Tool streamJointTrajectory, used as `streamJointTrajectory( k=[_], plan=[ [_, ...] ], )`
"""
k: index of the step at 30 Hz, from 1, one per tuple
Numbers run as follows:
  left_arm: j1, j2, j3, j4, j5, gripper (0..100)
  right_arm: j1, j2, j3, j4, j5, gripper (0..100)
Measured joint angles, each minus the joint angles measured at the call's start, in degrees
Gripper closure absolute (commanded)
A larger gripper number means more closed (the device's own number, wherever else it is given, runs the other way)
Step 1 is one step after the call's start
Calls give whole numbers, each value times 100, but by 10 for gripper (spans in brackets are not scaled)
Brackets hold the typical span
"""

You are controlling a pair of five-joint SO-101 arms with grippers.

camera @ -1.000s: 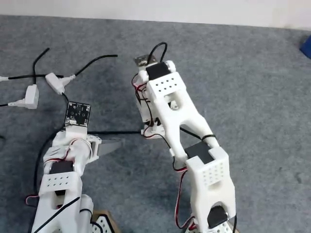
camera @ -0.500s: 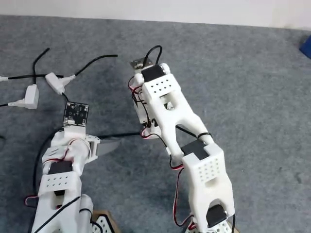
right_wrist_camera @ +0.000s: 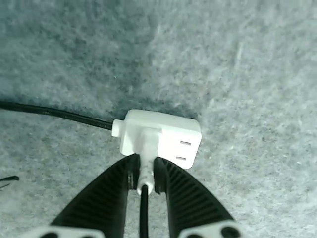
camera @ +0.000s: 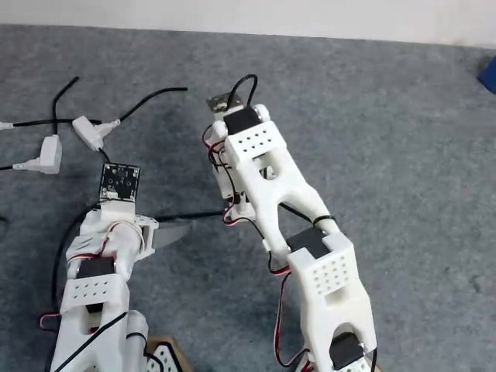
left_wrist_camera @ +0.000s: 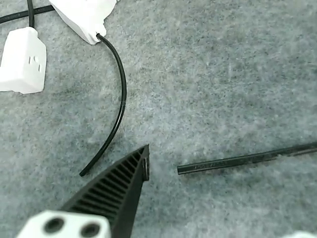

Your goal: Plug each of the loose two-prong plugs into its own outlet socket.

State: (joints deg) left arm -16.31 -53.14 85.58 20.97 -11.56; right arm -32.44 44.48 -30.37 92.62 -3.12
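A: Right gripper [right_wrist_camera: 145,164]?
B: Clamped on the white plug [right_wrist_camera: 147,144], which met the socket [right_wrist_camera: 171,131]. Prongs were hidden, so seating was unclear.
A: Left gripper [camera: 174,232]?
B: Open and empty. A spare socket [left_wrist_camera: 22,62] lay beyond it.

The tool [right_wrist_camera: 144,174] pinches a white plug [right_wrist_camera: 147,148] pressed against a white socket block [right_wrist_camera: 173,135] at its tips; a black cord [right_wrist_camera: 54,113] trails sideways across the grey surface [right_wrist_camera: 237,74].

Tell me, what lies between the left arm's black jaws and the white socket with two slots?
A black cable, curving over the grey carpet from another white block to a loose end near the jaws, in the left wrist view.
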Motion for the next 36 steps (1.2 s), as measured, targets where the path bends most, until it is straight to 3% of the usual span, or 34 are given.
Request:
streamJointTrajectory(
  k=[4, 13, 26, 30, 36],
  plan=[
    [0, 0, 0, 0, 0, 455, -9, -264, 0, 167, 9, 959],
    [0, 0, 0, 0, 0, 455, -70, -1037, 114, 677, 158, 719],
    [0, 0, -18, 0, 0, 455, -26, -3042, 114, 695, 167, 710],
    [0, 0, -264, 0, -35, 455, 747, -4018, 114, 695, 246, 710],
    [0, 0, -466, -35, -651, 543, 2848, -4774, 712, 554, 756, 710]
  ],
)
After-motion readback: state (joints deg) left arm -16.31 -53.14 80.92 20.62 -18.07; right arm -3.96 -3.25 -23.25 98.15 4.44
